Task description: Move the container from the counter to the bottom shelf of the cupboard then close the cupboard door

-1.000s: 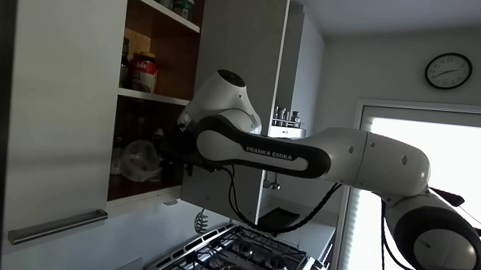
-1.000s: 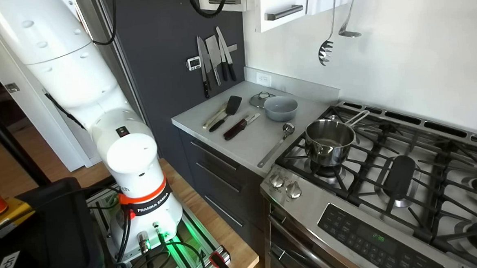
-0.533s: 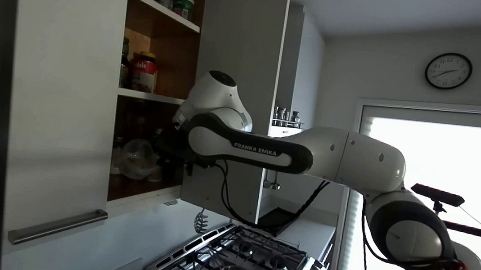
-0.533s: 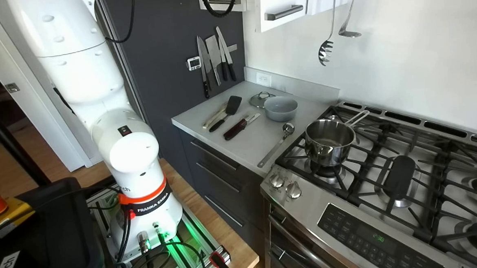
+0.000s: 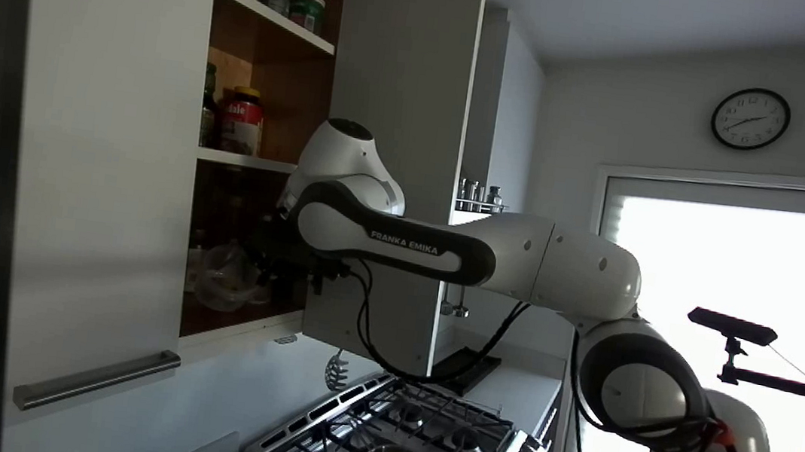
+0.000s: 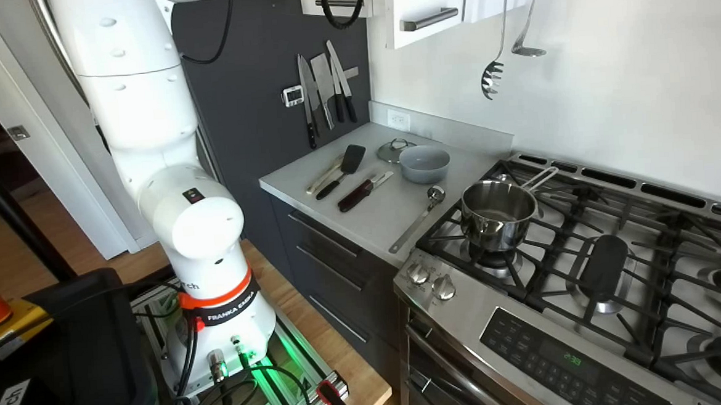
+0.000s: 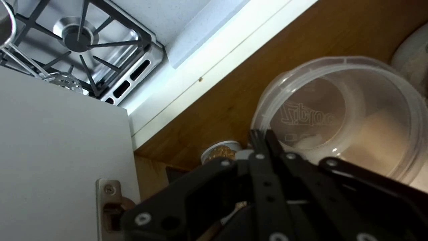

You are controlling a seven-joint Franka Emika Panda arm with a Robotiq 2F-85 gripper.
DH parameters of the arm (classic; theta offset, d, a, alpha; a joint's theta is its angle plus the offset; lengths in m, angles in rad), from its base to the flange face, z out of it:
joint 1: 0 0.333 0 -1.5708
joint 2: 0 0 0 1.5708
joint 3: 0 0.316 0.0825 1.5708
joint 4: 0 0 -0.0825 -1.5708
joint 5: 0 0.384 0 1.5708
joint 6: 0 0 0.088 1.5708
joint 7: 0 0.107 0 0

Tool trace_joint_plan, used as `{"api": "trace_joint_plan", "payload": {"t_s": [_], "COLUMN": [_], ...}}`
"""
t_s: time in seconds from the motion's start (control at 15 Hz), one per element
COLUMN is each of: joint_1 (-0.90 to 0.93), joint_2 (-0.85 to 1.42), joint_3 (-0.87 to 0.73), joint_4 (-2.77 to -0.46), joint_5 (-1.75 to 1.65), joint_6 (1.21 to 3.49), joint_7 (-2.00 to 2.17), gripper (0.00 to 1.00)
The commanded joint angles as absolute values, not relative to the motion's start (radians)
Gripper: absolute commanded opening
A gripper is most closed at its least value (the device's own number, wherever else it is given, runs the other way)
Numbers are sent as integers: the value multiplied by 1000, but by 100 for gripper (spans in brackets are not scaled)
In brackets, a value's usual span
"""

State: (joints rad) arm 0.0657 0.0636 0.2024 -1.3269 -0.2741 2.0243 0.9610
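A: What have we got in our gripper (image 7: 263, 134)?

B: The clear plastic container (image 7: 337, 117). Both fingers are pinched together on its rim, and its body reaches out to one side, just past our fingertips.

A: Are we at the right level?

B: We take it so. The bottom shelf (image 7: 224, 110) of the cupboard (image 5: 296, 93) spreads ahead of our gripper and beneath the container. Whether the container's base touches that board, we cannot tell.

A: Then which step is in hand?

B: The placing, by our reading. Leaving the counter (image 6: 374, 225) looks done; letting go does not. Next, we should ease the container down until it sits steady, watching the small white-rimmed jar (image 7: 222, 152) just beside our fingertips on the side away from the container. Then we part the fingers and back straight out.

A: And the cupboard door (image 7: 60, 150)?

B: It stands open beside our gripper, on that same side as the jar, farther off. Swinging it closed looks like the last step, and we would want the arm (image 5: 400, 245) well out of the cupboard before we push.
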Motion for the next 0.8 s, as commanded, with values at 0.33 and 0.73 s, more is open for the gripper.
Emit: {"api": "trace_joint_plan", "payload": {"t_s": [0.33, 0.73], "joint_1": [70, 72], "joint_2": [162, 182], "joint_3": [206, 204], "joint_4": [-1199, -1170], "joint_5": [-268, -282], "joint_6": [1929, 1934], "joint_7": [961, 965], "gripper": [27, 61]}}
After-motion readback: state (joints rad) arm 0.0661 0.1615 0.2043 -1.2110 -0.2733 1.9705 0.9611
